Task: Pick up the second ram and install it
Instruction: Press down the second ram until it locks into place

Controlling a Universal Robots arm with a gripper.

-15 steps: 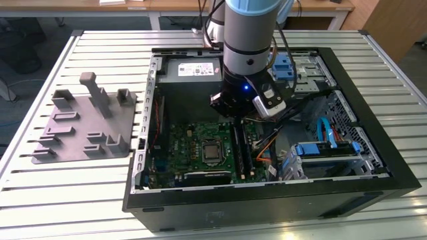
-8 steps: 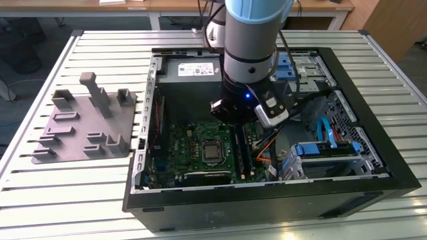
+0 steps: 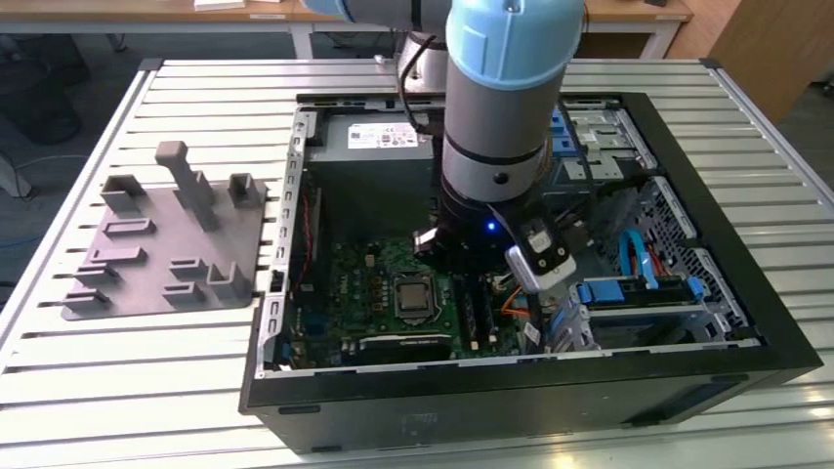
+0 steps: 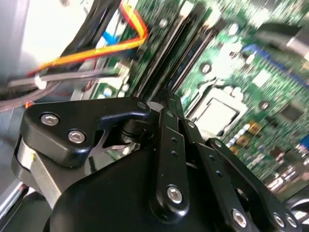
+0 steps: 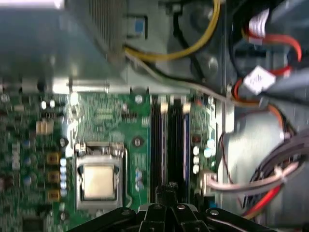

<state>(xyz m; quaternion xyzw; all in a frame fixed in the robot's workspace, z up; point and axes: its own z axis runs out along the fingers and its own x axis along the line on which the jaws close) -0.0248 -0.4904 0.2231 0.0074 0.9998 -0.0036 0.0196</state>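
My gripper [image 3: 452, 259] is low inside the open computer case, over the green motherboard [image 3: 352, 283]. In both wrist views its black fingertips [image 5: 167, 189] stand pressed together right above the long dark memory slots [image 5: 169, 140], beside the square silver socket [image 5: 98, 181]. The gripper [image 4: 167, 102] looks shut. A thin dark strip runs along the slot line from under the fingertips. I cannot tell the second ram apart from the slots, but it does not sit between the fingers.
A grey tray [image 3: 163, 244] with upright pegs lies on the slatted table, at the exterior view's left of the case. Orange, yellow and red cables [image 5: 260, 104] and a drive cage [image 3: 646, 293] crowd the side of the slots away from the socket. The case walls [image 3: 521, 386] ring the board.
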